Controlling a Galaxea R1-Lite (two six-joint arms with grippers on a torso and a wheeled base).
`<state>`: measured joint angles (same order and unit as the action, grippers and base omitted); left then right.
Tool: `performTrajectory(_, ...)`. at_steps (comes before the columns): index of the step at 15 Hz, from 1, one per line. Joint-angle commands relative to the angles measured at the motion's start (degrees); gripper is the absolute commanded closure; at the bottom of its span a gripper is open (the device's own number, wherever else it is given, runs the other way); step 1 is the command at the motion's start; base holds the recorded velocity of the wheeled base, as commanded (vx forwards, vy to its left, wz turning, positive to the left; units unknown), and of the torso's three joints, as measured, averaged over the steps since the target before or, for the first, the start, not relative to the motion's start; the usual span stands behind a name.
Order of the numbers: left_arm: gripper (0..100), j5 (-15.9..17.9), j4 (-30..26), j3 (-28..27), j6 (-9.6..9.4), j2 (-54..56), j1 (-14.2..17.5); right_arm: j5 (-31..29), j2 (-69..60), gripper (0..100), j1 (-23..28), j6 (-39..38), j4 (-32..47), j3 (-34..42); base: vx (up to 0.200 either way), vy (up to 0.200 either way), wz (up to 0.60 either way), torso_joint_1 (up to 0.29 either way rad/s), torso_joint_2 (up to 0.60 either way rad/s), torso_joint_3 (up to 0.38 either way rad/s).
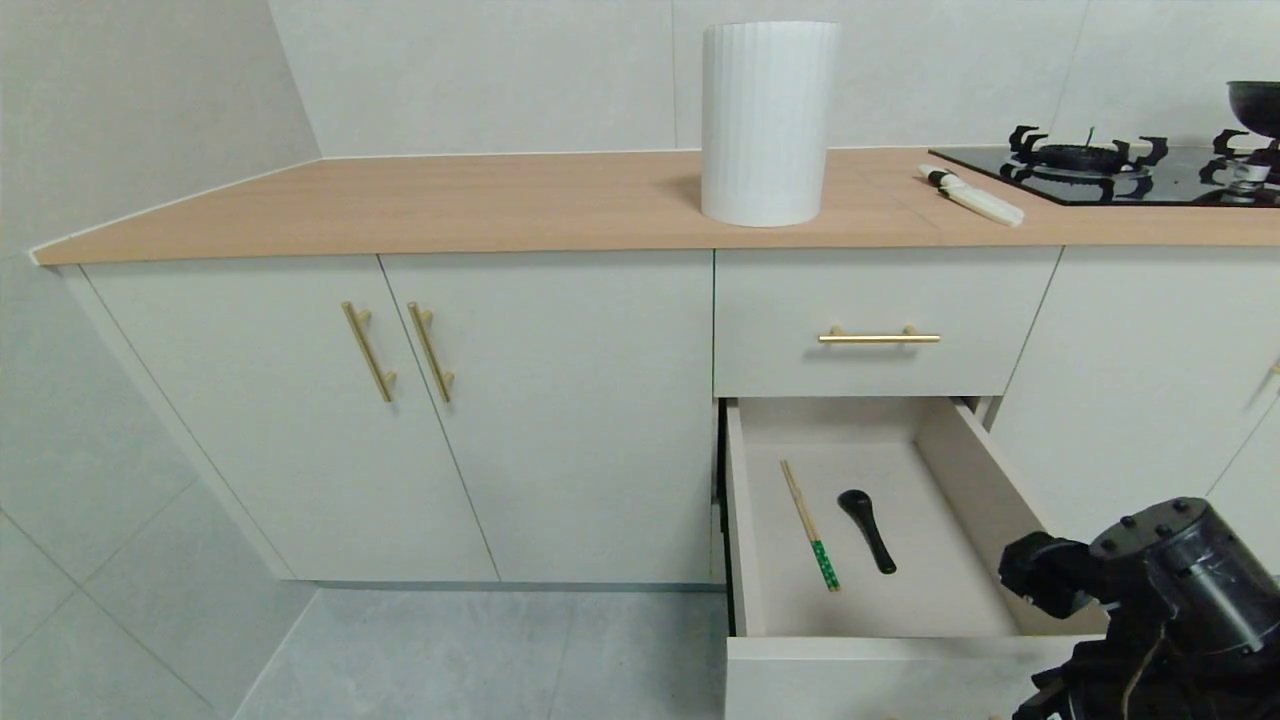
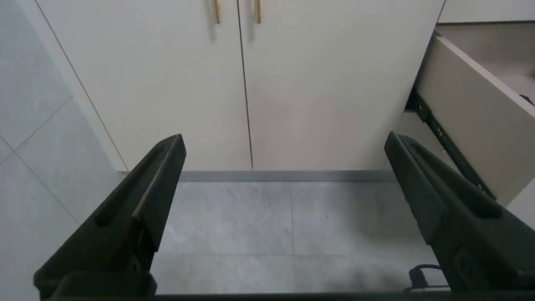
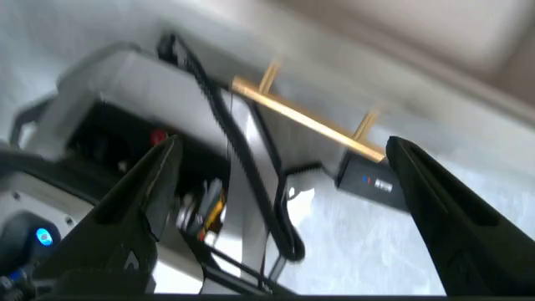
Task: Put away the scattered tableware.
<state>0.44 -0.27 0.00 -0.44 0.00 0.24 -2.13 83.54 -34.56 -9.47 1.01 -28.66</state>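
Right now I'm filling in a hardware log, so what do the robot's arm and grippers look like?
The left gripper and right gripper each have two matte black, wedge-shaped fingers tapering toward the tips, with no markings visible. The right arm is black too, with a rounded cylindrical joint housing whose cap carries small bolt heads.

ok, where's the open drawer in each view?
Head: drawer lower right of centre, chopsticks and spoon inside.
Left wrist: its side wall, beside the doors.
Right wrist: blurred gold handle, probably its front's.
Shared landmark: doors, drawer's left neighbour in head view.
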Motion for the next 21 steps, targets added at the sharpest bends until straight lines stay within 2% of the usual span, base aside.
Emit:
performTrajectory(1,0,0.0,0.0,0.0,0.0,0.0,0.02,0.02,3.65,0,-0.68,-0.11,-0.13,0.18,0.0,0.0,0.0,0.0,0.0,0.0)
performTrajectory(6,0,0.0,0.0,0.0,0.0,0.0,0.02,-1.47,7.42,0,-0.07,-3.36,-0.92,-1.84,0.0,0.0,0.0,0.0,0.0,0.0)
performTrajectory(12,0,0.0,0.0,0.0,-0.09,0.0,0.02,-9.73,12.87,0,1.25,-12.15,-0.57,-7.2,0.0,0.0,0.0,0.0,0.0,0.0)
performTrajectory(16,0,0.0,0.0,0.0,0.0,0.0,0.02,-12.63,14.37,0,2.3,-13.64,-1.01,-9.04,0.0,0.0,0.0,0.0,0.0,0.0)
performTrajectory(21,0,0.0,0.0,0.0,-0.09,0.0,0.02,-14.04,20.08,0,7.14,-14.17,-1.01,-14.85,0.0,0.0,0.0,0.0,0.0,0.0)
